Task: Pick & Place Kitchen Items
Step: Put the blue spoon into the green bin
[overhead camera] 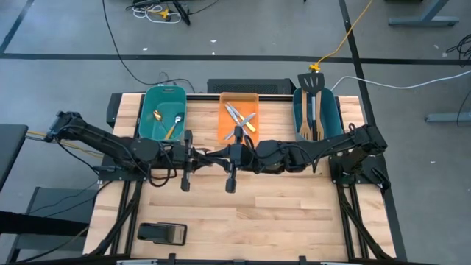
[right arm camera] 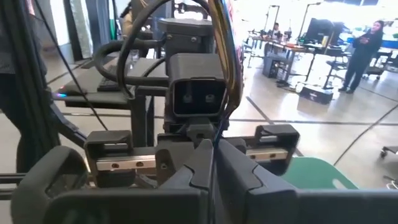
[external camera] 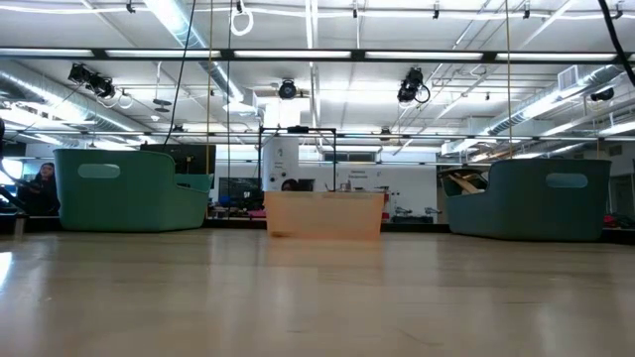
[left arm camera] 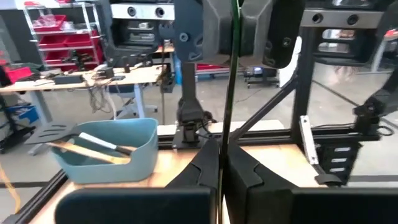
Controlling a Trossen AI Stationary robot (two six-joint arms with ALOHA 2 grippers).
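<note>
Both arms stretch level over the middle of the worktop point(overhead camera: 243, 213), facing each other. The left gripper point(left arm camera: 222, 163) and right gripper point(right arm camera: 211, 163) are closed on a thin, shiny utensil between them. A spoon and a fork lie in the left teal bin point(overhead camera: 151, 103), knives in the orange bin point(overhead camera: 227, 99), and spatulas point(overhead camera: 310, 103) in the right teal bin point(overhead camera: 333, 110), handles partly hidden by the arms.

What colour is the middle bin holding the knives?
Orange, clearest in the high view.

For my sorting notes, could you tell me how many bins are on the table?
3: a teal bin at the left, an orange bin in the middle, a darker teal bin at the right.
</note>
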